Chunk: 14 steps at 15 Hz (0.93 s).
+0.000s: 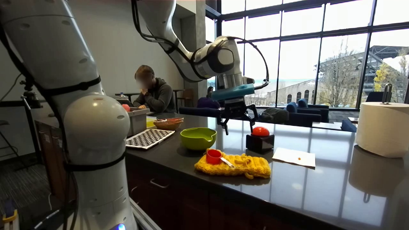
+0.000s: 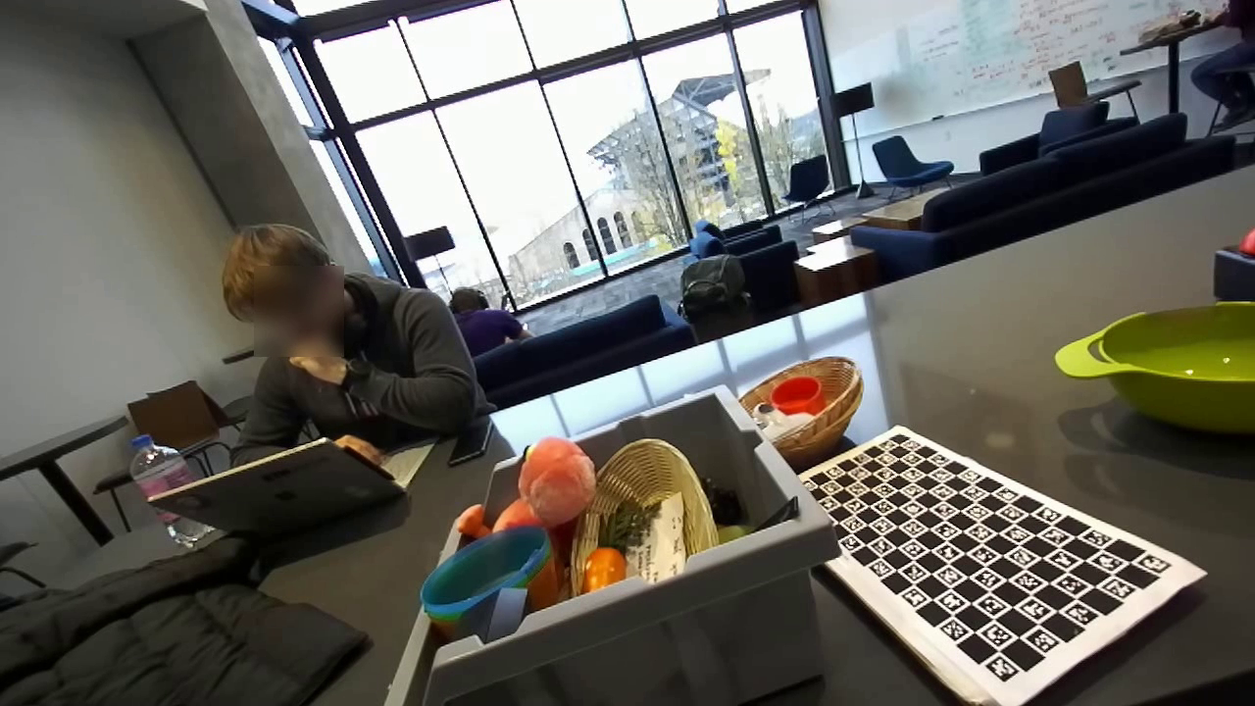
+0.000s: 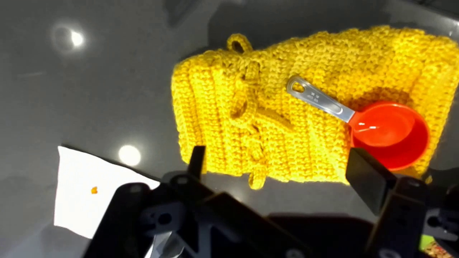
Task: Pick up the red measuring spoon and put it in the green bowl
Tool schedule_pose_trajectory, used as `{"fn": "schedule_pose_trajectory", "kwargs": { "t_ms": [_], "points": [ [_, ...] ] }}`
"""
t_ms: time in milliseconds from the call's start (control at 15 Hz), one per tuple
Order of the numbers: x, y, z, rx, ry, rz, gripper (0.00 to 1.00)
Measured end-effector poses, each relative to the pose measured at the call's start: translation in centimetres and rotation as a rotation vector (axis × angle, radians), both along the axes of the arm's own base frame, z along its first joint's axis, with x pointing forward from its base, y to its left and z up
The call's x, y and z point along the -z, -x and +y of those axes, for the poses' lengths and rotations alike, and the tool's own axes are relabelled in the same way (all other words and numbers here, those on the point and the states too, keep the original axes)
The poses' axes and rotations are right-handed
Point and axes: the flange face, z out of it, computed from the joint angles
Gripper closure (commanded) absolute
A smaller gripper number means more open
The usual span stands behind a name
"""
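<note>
The red measuring spoon (image 1: 213, 156) lies on a folded yellow knitted cloth (image 1: 246, 166), its round cup facing up. In the wrist view the spoon's red cup (image 3: 391, 132) is at the right and its metal handle points up and left. The green bowl (image 1: 193, 142) stands on the counter just behind the cloth; it also shows in an exterior view (image 2: 1177, 404), cut off by the right edge. My gripper (image 1: 239, 128) is open and empty, in the air above the counter near a red button. In the wrist view its fingers (image 3: 278, 168) are apart, with one fingertip overlapping the red cup's edge.
The red button sits on a black box (image 1: 260, 143). A white napkin (image 1: 295, 157) and a paper towel roll (image 1: 380, 131) are to the right. A checkered board (image 2: 990, 549), a wicker basket (image 2: 833, 417) holding a red item, and a filled grey bin (image 2: 627, 637) stand left. A person sits behind.
</note>
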Motion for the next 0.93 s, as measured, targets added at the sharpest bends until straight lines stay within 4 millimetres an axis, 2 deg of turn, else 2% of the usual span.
{"fn": "schedule_pose_trajectory", "kwargs": {
  "t_ms": [533, 933],
  "points": [
    [0.8, 1.5, -3.7, -0.42, -0.065, 0.03, 0.0],
    [2.1, 2.4, -3.7, -0.739, -0.153, 0.041, 0.0]
  ]
}}
